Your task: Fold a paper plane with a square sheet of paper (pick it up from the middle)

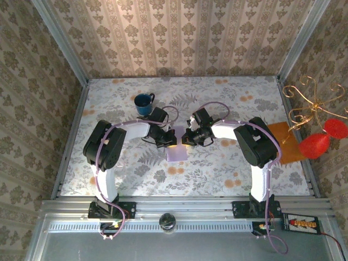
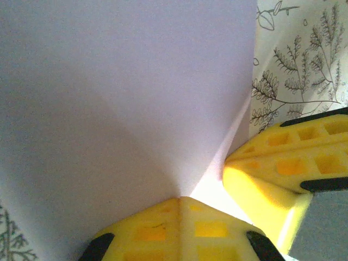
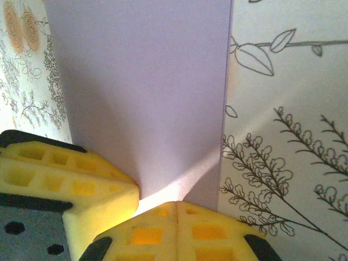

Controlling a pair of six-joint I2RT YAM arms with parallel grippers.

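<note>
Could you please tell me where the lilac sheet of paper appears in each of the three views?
Top external: the sheet is mid-table, below-right of the blue mug.
Left wrist: the sheet covers left and centre, pinched in the left claw at bottom.
Right wrist: the sheet is a tall band left of centre, pinched in the right claw.
Shared landmark: the fern-print tablecloth.

No text, brand, number or sign is being shown clearly enough to be read. A small tag (image 1: 300, 222) with yellow and red marks is being displayed at the right end of the metal rail (image 1: 190, 206) along the near edge of the bench, but its marks are being rendered too small to be made out.
</note>
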